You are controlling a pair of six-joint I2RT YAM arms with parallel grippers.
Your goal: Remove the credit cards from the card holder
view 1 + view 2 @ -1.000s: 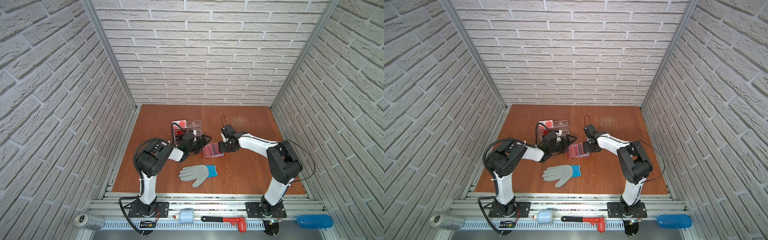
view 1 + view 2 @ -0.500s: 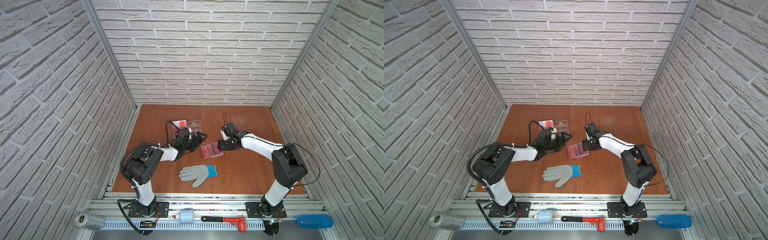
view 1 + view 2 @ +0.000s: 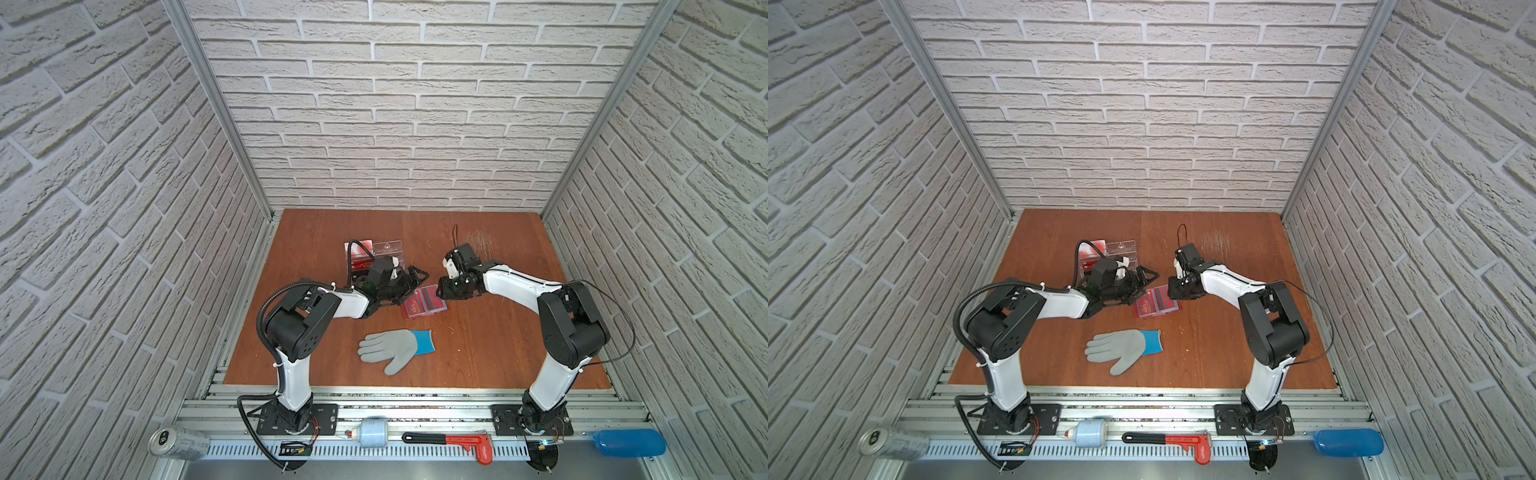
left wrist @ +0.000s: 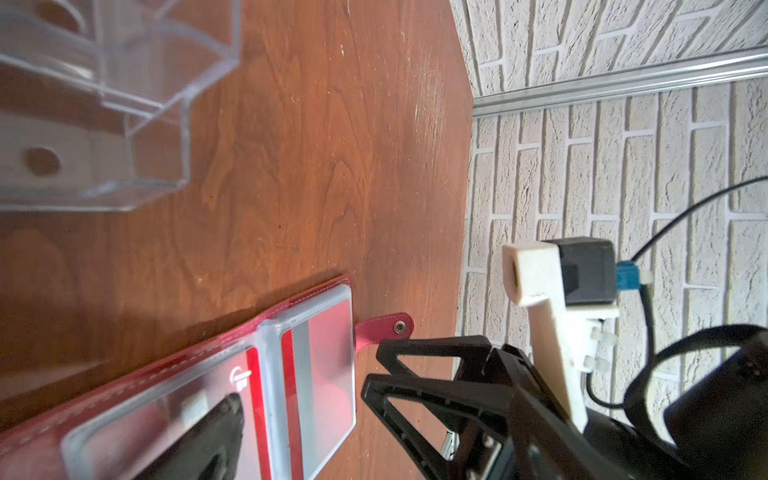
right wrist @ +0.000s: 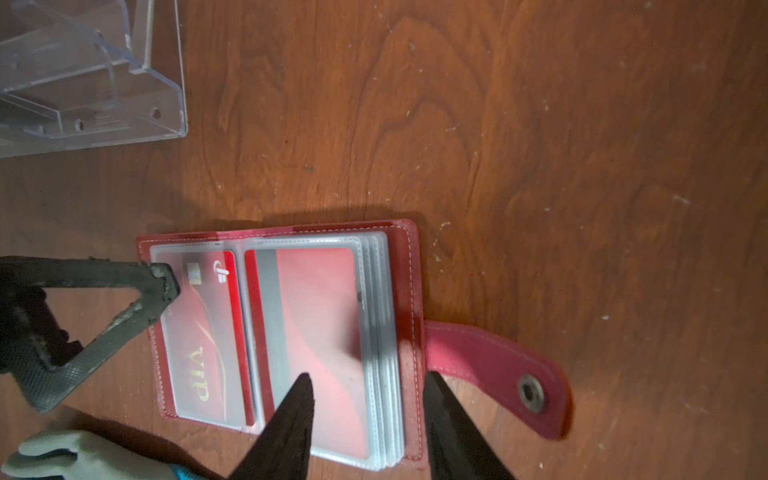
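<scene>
Stitching in white thread edges the dark red, leather-like cover of the card holder [image 5: 409, 266], which lies open and flat on the wood-grain desk [image 5: 540, 166] between the two grippers. Its frosted, clear plastic sleeves hold the credit cards [image 5: 203, 340]. A glossy dark red card with gold "VIP" lettering and a chip sits in the sleeve under the left gripper [image 3: 409, 284]. A red card with a grey stripe sits in the top sleeve of the stack under the right gripper [image 5: 369, 376].

The left gripper's jaws are spread wide, and one textured, triangular black finger [image 5: 162, 286] touches a corner of the VIP sleeve. The right gripper's jaws stand apart, straddling the outer edge of the sleeve stack and cover. I cannot tell whether they press on it.

The strap tab [image 5: 498, 374] with its round metal snap lies flat just outside the right gripper's outer finger. A clear acrylic tiered stand [image 5: 124, 104] sits beyond the left gripper, apart from the holder, and in a top view a red and white card [image 3: 359, 253] stands in it. A grey glove with a blue cuff [image 3: 392, 347] lies on the base side of both grippers.
</scene>
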